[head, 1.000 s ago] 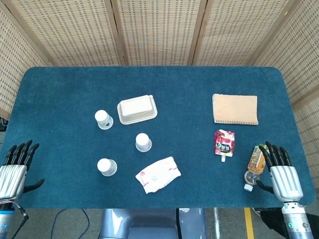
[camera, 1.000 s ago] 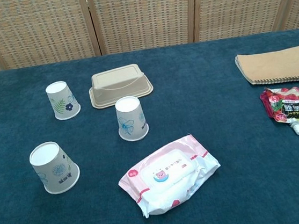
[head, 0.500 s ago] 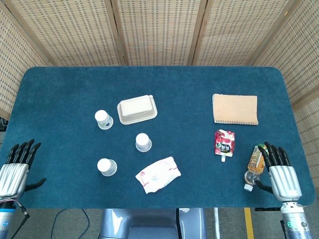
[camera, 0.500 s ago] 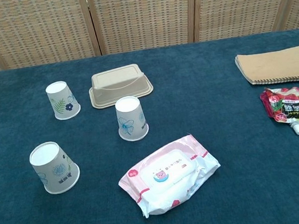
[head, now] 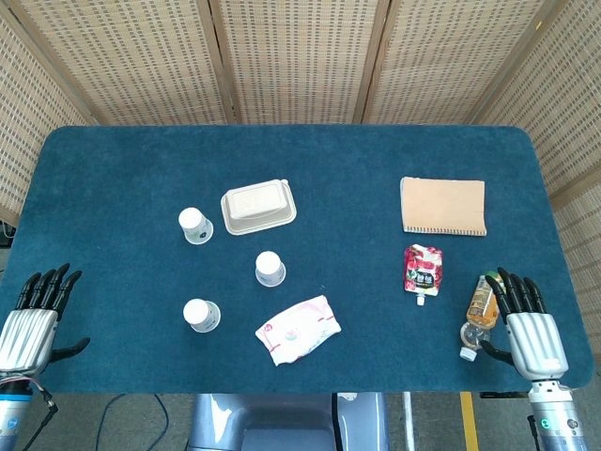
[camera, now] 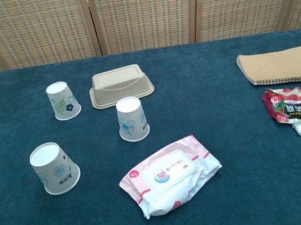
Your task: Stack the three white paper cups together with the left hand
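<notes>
Three white paper cups with flower prints stand upside down and apart on the blue table. One cup (head: 195, 225) (camera: 63, 100) is beside the beige box, one (head: 270, 269) (camera: 132, 119) is in the middle, and one (head: 201, 315) (camera: 54, 168) is nearest the front. My left hand (head: 33, 319) hovers at the table's front left corner, fingers spread, holding nothing, well left of the cups. My right hand (head: 528, 324) is at the front right corner, fingers spread and empty. The chest view shows neither hand.
A beige lidded box (head: 257, 206) (camera: 120, 85) lies behind the cups. A pack of wet wipes (head: 298, 328) (camera: 170, 174) lies at the front. A tan notebook (head: 443, 205), a red drink pouch (head: 423, 270) and a small bottle (head: 480, 308) beside my right hand lie on the right.
My left hand has drifted slightly down and right along the table's front left corner. The cups and my right hand have not moved.
</notes>
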Controlling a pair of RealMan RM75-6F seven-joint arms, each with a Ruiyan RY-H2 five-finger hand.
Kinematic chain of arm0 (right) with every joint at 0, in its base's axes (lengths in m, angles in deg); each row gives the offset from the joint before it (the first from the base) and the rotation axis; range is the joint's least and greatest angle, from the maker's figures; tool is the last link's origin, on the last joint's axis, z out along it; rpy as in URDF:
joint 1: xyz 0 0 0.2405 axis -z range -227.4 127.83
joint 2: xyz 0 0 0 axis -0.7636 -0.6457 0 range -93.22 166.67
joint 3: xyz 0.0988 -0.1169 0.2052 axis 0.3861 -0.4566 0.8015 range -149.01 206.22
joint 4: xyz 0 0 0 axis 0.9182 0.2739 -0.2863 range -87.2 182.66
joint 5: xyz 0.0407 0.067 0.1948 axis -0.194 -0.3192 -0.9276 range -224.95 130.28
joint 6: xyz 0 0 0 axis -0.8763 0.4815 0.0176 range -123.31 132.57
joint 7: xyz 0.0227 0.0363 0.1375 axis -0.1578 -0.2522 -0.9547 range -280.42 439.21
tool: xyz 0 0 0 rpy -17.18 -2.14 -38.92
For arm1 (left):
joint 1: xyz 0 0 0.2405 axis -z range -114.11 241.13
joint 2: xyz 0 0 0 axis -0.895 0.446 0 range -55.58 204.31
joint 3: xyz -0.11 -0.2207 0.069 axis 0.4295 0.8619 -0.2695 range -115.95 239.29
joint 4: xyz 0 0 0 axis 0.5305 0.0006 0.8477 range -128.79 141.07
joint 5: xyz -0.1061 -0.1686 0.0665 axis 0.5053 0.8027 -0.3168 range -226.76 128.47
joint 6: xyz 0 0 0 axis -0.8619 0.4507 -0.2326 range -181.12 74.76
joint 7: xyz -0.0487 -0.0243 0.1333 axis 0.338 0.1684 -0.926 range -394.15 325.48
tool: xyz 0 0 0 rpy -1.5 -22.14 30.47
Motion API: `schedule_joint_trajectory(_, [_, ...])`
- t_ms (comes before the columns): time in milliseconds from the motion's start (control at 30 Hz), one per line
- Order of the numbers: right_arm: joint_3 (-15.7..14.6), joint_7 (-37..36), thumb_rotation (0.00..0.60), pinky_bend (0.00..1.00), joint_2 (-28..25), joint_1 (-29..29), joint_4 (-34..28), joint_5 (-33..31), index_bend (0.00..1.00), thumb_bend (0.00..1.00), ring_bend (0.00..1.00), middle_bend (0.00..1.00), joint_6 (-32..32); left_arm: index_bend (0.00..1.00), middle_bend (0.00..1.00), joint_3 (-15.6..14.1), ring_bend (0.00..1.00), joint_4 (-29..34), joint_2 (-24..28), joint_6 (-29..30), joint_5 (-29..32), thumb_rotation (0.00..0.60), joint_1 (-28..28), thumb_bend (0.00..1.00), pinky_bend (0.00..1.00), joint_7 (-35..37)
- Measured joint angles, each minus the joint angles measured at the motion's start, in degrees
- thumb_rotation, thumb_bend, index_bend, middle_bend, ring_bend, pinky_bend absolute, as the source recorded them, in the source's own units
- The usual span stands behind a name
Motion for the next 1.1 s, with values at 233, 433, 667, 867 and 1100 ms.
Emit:
schedule_joint_trajectory(233, [-0.01, 0.09, 0.600, 0.00, 0.08, -0.01, 0.08, -0.29, 0.09, 0.00, 0.00, 0.00, 0.19, 0.24, 0.00, 0.09, 0.00, 0.89, -0.38, -2.73, -0.84, 0.600, 1.93, 0.02, 0.00, 1.13])
schedule_joint_trajectory(433, [0.05, 0.13, 0.600, 0.00, 0.14, -0.08, 0.14, -0.51, 0.09, 0.00, 0.00, 0.00, 0.36, 0.26, 0.00, 1.06, 0.00, 3.16, -1.20, -10.57, 0.95, 0.600, 6.54, 0.02, 0.00, -1.93])
schedule_joint_trajectory(667, [0.25, -0.78, 0.600, 0.00, -0.11, -0.11, 0.17, -0.99, 0.09, 0.00, 0.00, 0.00, 0.56, 0.26, 0.00, 3.39, 0.00, 6.49, -3.84, -18.63, 7.69, 0.600, 12.60, 0.12, 0.00, -9.45])
schedule_joint_trajectory(867, [0.48, -1.92, 0.600, 0.00, -0.58, -0.07, 0.09, -1.17, 0.09, 0.00, 0.00, 0.00, 0.42, 0.27, 0.00, 5.06, 0.00, 8.69, -6.15, -21.94, 13.59, 0.600, 16.46, 0.12, 0.00, -15.72])
schedule_joint_trajectory(1100, [0.68, -3.17, 0.600, 0.00, -1.13, 0.00, 0.01, -1.48, 0.10, 0.00, 0.00, 0.00, 0.38, 0.30, 0.00, 5.82, 0.00, 10.08, -8.41, -23.80, 20.16, 0.600, 19.98, 0.12, 0.00, -21.89])
